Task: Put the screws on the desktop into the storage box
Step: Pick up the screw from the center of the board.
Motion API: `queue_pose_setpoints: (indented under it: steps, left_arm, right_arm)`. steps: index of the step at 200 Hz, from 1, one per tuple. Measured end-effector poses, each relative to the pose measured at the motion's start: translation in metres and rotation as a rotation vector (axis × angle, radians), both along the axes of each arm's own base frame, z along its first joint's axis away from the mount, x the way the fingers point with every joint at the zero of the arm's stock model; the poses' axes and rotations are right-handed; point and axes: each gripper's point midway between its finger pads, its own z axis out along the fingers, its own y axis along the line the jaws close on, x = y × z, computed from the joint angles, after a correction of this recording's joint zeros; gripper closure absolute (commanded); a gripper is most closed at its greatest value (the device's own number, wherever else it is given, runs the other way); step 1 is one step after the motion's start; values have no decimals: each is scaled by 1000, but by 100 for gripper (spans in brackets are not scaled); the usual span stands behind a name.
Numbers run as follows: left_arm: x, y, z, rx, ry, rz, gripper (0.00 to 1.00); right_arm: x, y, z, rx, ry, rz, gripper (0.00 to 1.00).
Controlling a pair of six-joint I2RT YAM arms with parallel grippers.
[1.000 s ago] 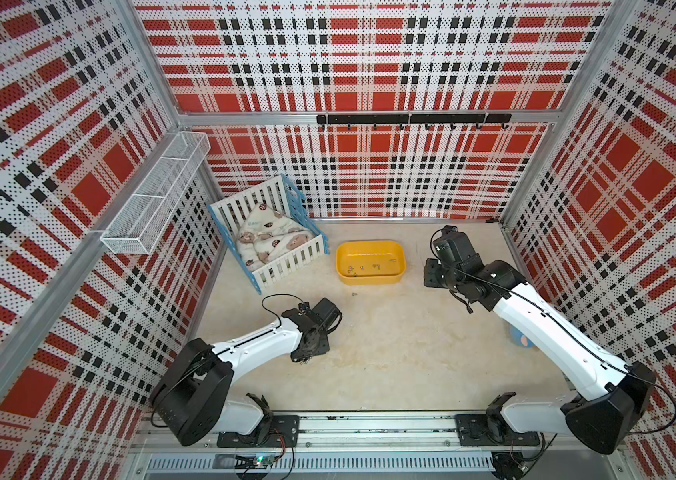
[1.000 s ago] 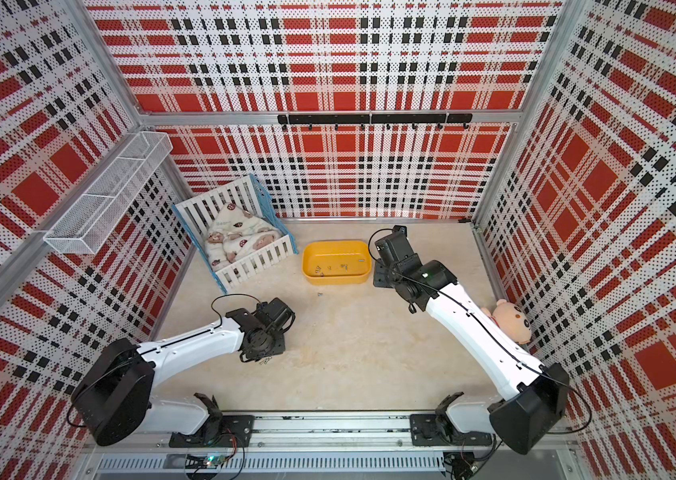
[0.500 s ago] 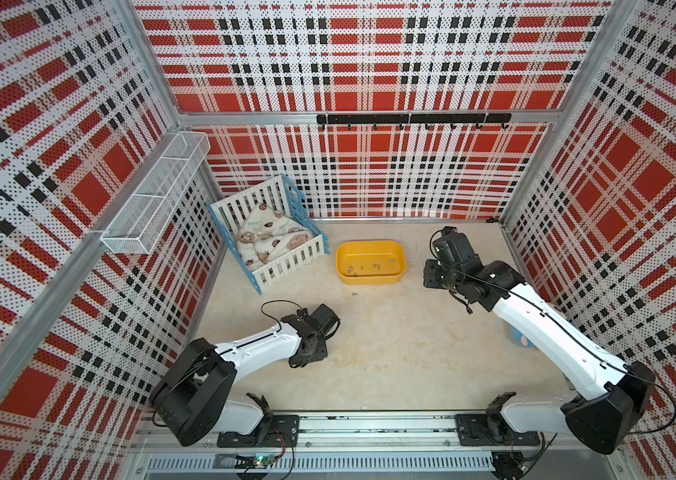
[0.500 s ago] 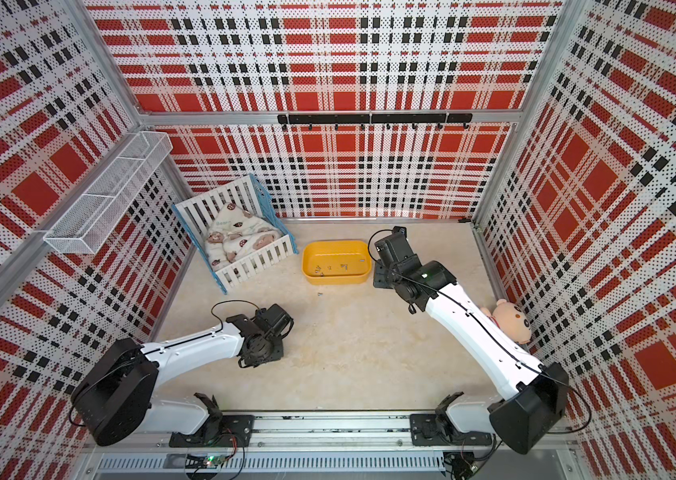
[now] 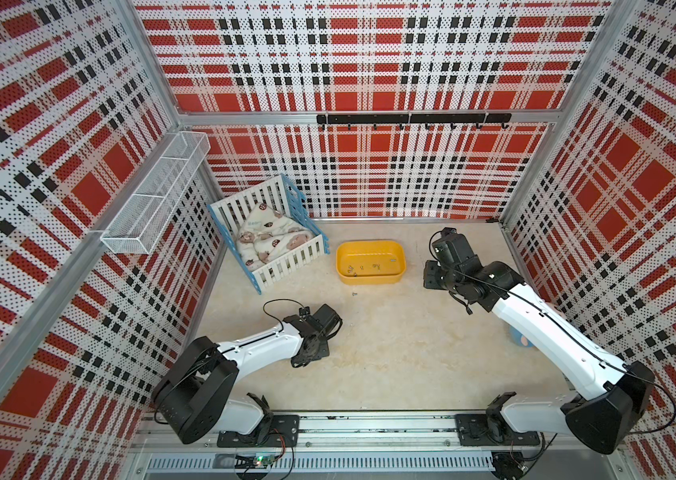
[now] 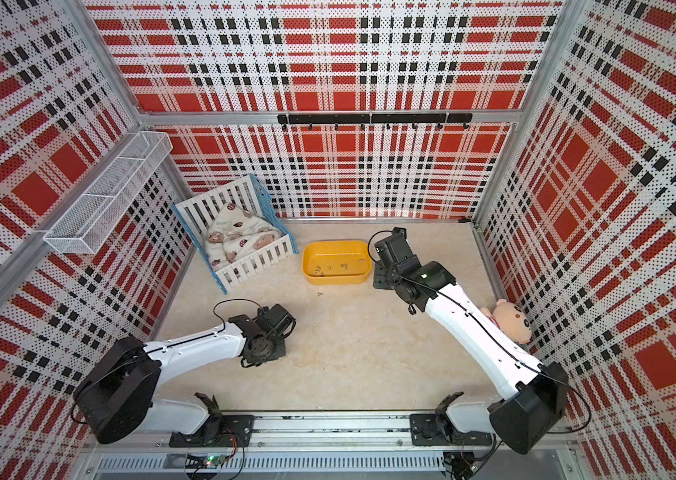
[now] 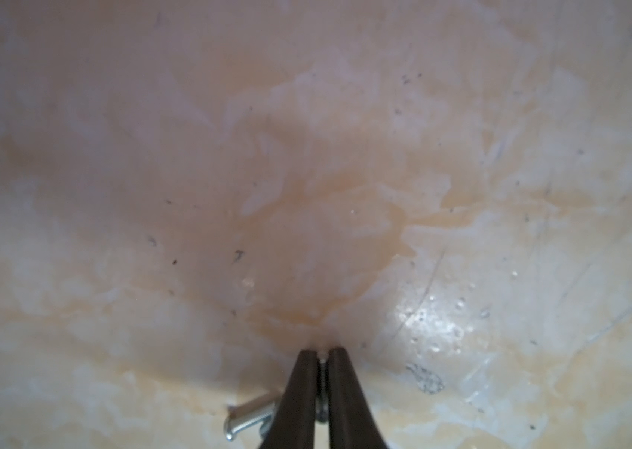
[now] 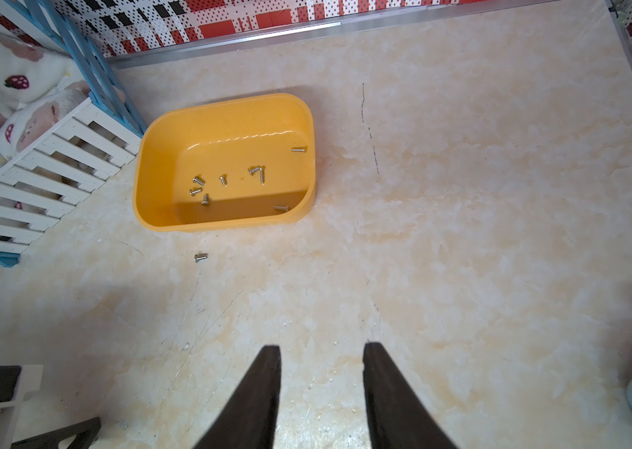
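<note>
My left gripper [image 7: 322,352] is pressed down on the beige desktop [image 5: 411,353] and shut on a small silver screw [image 7: 322,373] that stands between its dark fingers. A second screw [image 7: 248,418] lies on the surface just beside one finger. In a top view the left gripper [image 5: 312,351] sits at the front left. The yellow storage box [image 5: 369,279] [image 8: 229,105] stands at the back centre with several screws [image 8: 223,179] inside. One loose screw [image 8: 200,256] [image 5: 354,294] lies just in front of it. My right gripper [image 8: 322,350] hangs open and empty, right of the box.
A white-and-blue crib [image 5: 270,237] with a printed blanket stands left of the box. A wire-mesh basket [image 5: 157,195] hangs on the left wall. A plush bear [image 6: 513,320] leans at the right wall behind my right arm. A black hook rail [image 5: 411,119] runs along the back wall.
My left gripper has dropped onto the desktop a little nearer the front and closed its fingers on a screw. The right arm has not moved.
</note>
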Motion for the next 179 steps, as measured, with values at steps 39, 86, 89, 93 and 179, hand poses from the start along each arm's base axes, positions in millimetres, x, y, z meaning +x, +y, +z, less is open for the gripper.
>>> queue_pose_setpoints:
  steps: [39,86,89,93,179]
  left_arm:
    - [1,-1,1,-2,-2,-2,99]
    - [14,-15,20,-28,-35,-15,100]
    - [16,-17,23,-31,-41,-15,100]
    - [20,-19,27,-37,-51,-16,100]
    - [137,-73,135,-137,-316,-30,100]
  right_arm:
    - [0,0,0,0,0,0,60]
    - [0,0,0,-1,0,0,60]
    - [0,0,0,-1,1,0,60]
    - [0,0,0,-1,1,0,60]
    - [-4,-3,-2,2,2,-7,59]
